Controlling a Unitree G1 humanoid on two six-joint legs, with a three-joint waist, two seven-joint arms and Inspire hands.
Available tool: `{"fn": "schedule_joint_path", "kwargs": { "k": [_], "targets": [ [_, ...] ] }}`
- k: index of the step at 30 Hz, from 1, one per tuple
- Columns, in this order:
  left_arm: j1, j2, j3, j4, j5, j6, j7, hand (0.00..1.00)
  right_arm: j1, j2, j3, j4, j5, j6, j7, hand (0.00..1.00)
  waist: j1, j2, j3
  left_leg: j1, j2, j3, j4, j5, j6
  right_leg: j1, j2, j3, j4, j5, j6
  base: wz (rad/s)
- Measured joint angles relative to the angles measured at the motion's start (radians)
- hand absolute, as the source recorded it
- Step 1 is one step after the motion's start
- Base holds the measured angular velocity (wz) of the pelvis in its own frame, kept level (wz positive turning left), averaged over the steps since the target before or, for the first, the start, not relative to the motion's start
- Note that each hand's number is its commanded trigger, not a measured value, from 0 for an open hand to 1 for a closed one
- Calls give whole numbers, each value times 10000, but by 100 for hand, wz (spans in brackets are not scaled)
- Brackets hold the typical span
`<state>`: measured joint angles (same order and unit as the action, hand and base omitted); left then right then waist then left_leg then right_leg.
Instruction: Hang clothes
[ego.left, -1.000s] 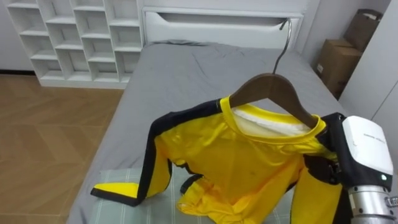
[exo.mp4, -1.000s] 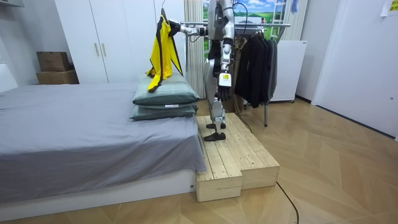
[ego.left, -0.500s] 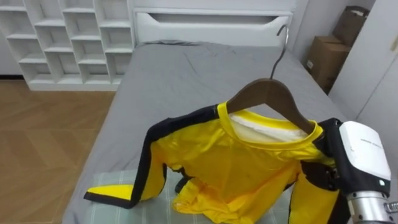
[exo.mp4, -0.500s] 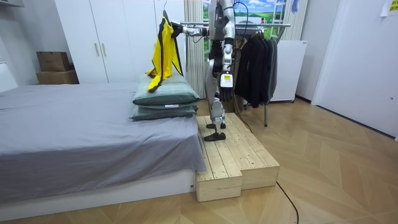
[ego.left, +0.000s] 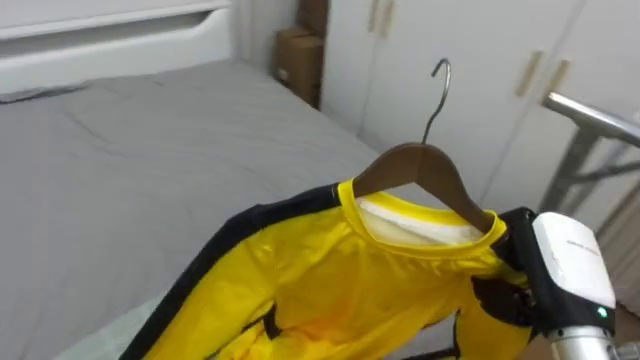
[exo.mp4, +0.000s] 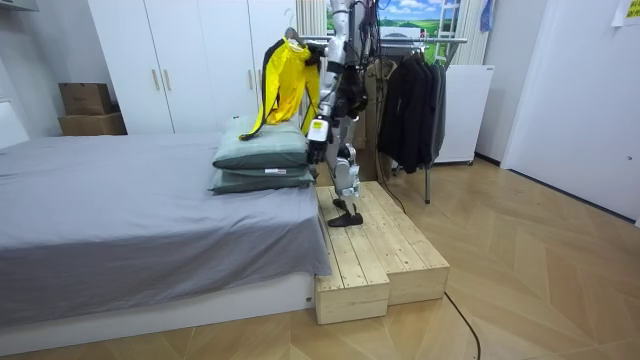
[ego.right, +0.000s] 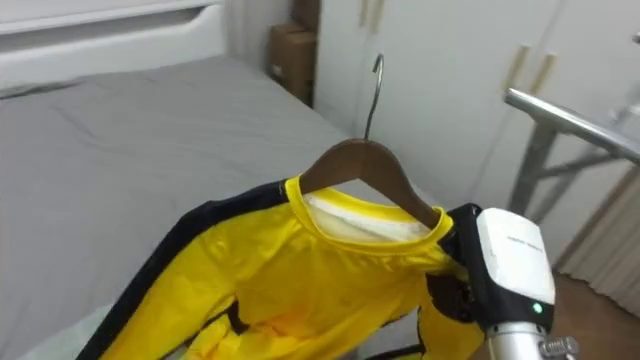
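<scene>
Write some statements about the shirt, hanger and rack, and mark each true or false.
The shirt is on a wooden hanger. True.
The hook is over the rack. False: the hook hangs on nothing, apart from the rail.
The right hand grips the hanger's end through the shirt. True.
The shirt lies flat on the bed. False: it is held up above it.
The robot stands on a wooden platform beside the bed. True.
</scene>
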<state>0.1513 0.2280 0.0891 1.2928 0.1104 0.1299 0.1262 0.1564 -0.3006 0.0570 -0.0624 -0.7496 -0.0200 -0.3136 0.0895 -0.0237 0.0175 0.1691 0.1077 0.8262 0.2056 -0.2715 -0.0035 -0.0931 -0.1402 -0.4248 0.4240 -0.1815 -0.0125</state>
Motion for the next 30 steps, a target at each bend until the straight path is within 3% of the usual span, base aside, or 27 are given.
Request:
{"fn": "schedule_joint_path", "kwargs": {
  "k": [1, 5, 11, 13, 15, 16, 18, 19, 21, 22, 24, 26, 29, 30],
  "targets": [
    [6, 52, -141, 78, -37, 172, 18, 0, -9, 65, 4, 186, 43, 2, 28, 100, -27, -141, -31, 75, 33, 311, 96, -17, -95, 35, -81, 81, -71, -85, 117, -83],
    [18, 154, -310, 217, -127, 676, 5, 0, -4, 246, 7, 322, 308, 15, 267, 100, -415, -137, -37, -86, 542, 375, 892, -176, -353, -17, 494, 289, -809, 118, -282, -40],
    [-47, 341, -556, 160, 268, 1296, 35, 0, -336, 303, 31, 320, 454, -3, 692, 100, -614, -131, -36, -202, 1092, 368, 1770, -314, -592, -115, 919, 471, -730, -22, -621, -20],
    [-43, 352, -590, 161, 299, 1484, 188, 0, -354, 305, 84, 320, 455, 3, 785, 100, -617, -158, -29, -206, 1273, 72, 2271, -317, -596, -130, 941, 692, -505, -220, -730, -41],
    [-39, 348, -616, 164, 300, 1623, 292, 0, -424, 335, 125, 313, 420, 3, 903, 100, -609, -195, -29, -363, 1473, -483, 3122, -313, -590, -296, 1058, 1200, -58, -554, -747, -53],
    [27, 304, -616, 232, 294, 1740, 383, 0, -557, 336, 178, 313, 421, 14, 1025, 100, -595, -133, 7, -466, 1615, -1117, 3690, -297, -571, -325, 1205, 1624, 135, -677, -803, -91],
    [310, 286, -599, 233, 288, 1998, 454, 0, -653, 350, 435, 244, 432, 61, 1060, 100, -577, -147, -7, -993, 1696, -2305, 4630, -2, -304, -406, 1586, 2471, 310, -772, -958, -113],
    [358, 275, -580, 234, 283, 2002, 461, 0, -655, 349, 505, 189, 432, 136, 1064, 100, -542, -156, -6, -1176, 1659, -2681, 4783, 14, -302, -456, 1657, 2678, 288, -772, -1058, -99],
    [411, 210, -559, 232, 119, 2144, 461, 0, -671, 356, 714, 11, 424, 443, 1082, 100, -513, -250, 16, -2178, 949, -4181, 4726, -99, -210, -686, 1806, 3462, 189, -619, -1099, -88],
    [417, 171, -534, 231, 119, 2212, 465, 0, -675, 344, 762, 11, 435, 455, 1083, 100, -462, -244, 15, -2353, 725, -4435, 4503, -98, -212, -685, 1859, 3693, 102, -530, -1131, -109],
    [452, 35, -248, 226, 119, 2348, 502, 0, -704, 299, 967, 54, 498, 450, 1078, 100, -75, -180, 18, -2843, 1, -5629, 3084, -56, -258, -655, 2166, 4775, -311, -133, -1101, -131],
    [483, -23, 108, 226, 119, 2478, 634, 0, -715, 205, 1192, 54, 487, 445, 1035, 100, -58, -150, 27, -3151, -205, -6227, 2138, 118, -396, -681, 2419, 5378, -498, 119, -1108, -104],
    [489, -138, 683, 232, 118, 2837, 870, 0, -715, 197, 1293, 63, 441, 454, 1028, 100, -160, -96, 27, -3362, -339, -6972, 1388, 591, -389, -712, 2811, 6147, -640, 363, -1104, -91],
    [489, -174, 744, 237, 118, 2911, 901, 0, -719, 202, 1273, 63, 441, 454, 1003, 100, -271, -76, 27, -3368, -350, -7003, 1306, 668, -386, -706, 2848, 6189, -670, 376, -1090, -41]
  ]
}}
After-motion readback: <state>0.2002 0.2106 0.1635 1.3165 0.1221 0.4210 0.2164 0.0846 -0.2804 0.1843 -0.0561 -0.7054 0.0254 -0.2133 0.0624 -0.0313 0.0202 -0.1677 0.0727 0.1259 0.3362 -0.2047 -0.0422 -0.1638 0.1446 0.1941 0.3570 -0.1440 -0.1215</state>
